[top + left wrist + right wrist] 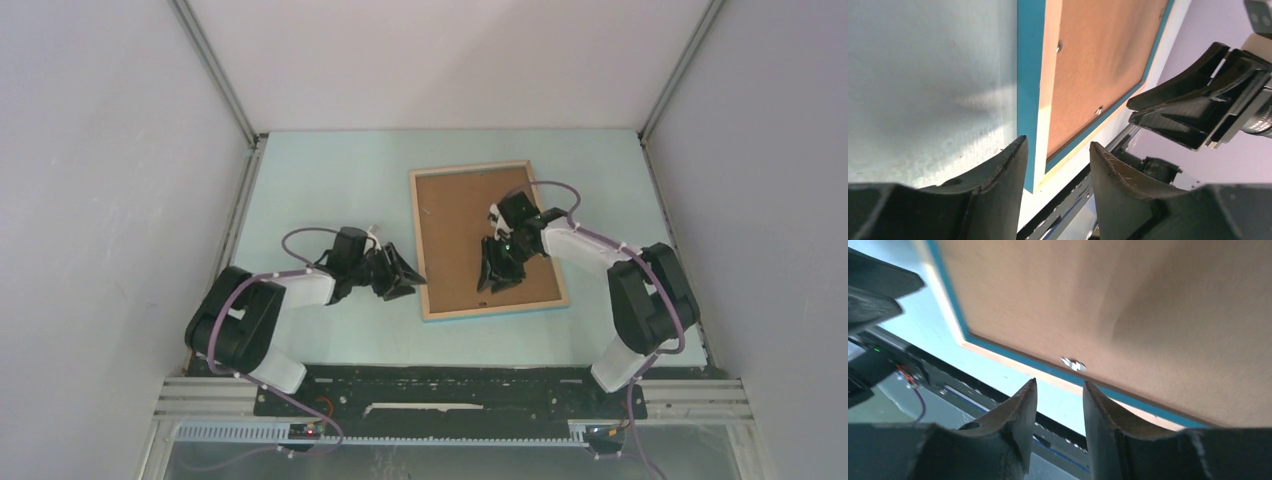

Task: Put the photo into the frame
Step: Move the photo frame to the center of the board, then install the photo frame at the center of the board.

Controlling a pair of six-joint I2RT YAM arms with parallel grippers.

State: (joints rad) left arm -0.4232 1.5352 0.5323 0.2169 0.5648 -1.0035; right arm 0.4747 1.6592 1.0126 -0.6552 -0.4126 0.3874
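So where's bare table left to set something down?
Widest bare table lies left of the frame, out to the left wall. Thinner strips run behind it and along its right. Crowded: its near-left corner at the left gripper, and the backing board under the right gripper.

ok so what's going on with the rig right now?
Both arms are at the frame, which lies face down on the table with the brown backing board sitting in it. The left end effector is open at the frame's near left corner, a finger on either side of the edge. The right end effector is open above the board, lined up over a small metal tab. The photo is not visible in any view.
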